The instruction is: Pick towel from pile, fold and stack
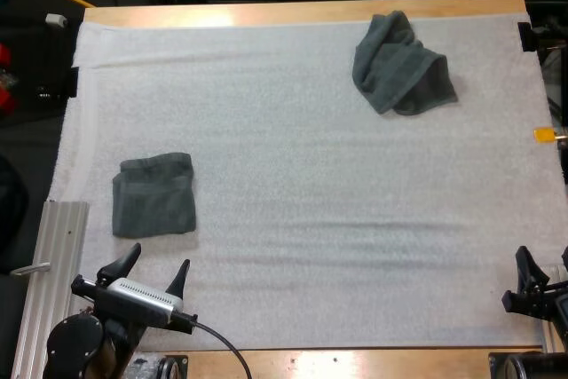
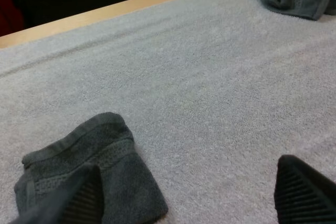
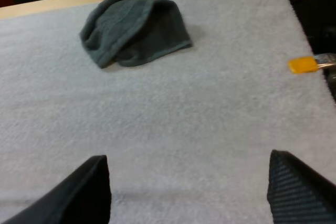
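A folded dark grey-green towel lies flat on the left side of the white mat. A crumpled towel of the same colour sits at the mat's far right. My left gripper hovers open just in front of the folded towel, its near finger over the towel's front edge, with nothing held. My right gripper stands open at the mat's near right corner. From there it faces the crumpled towel far ahead, and its fingers are well apart over bare mat.
An aluminium rail runs along the mat's near left edge beside my left arm. The wooden table edge borders the far side. A black clamp sits at the far right corner. Bare mat spans the middle.
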Motion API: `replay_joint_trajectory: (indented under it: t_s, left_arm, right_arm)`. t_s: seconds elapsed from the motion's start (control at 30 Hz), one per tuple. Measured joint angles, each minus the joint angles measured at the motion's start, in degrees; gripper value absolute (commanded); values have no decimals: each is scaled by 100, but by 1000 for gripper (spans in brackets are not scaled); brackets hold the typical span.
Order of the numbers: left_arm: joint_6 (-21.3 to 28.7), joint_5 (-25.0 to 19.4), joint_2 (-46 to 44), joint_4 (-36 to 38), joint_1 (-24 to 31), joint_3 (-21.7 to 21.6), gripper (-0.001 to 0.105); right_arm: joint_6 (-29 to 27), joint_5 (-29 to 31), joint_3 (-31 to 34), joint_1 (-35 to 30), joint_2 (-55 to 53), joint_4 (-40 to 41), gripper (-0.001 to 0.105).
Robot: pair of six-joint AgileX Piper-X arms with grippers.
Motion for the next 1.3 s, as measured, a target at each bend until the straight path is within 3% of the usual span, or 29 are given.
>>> replay_joint_trajectory:
  t_s: [0.2, 0.67, 1.13, 1.3]
  left_arm:
    - [0, 70, 0, 0, 0, -86, 65]
    - [-119, 843, 0, -223, -289, -582, 65]
    - [-148, 1188, 700, -320, -856, -1028, 65]
    - [-156, 1269, 784, -320, -949, -1141, 65]
  right_arm:
    - [0, -314, -117, 0, 0, 0, 62]
    - [25, -1210, -709, 0, 54, 0, 62]
    - [25, -2246, -1480, 0, 1573, -93, 62]
    - [489, -2595, -1490, 0, 2203, -677, 62]
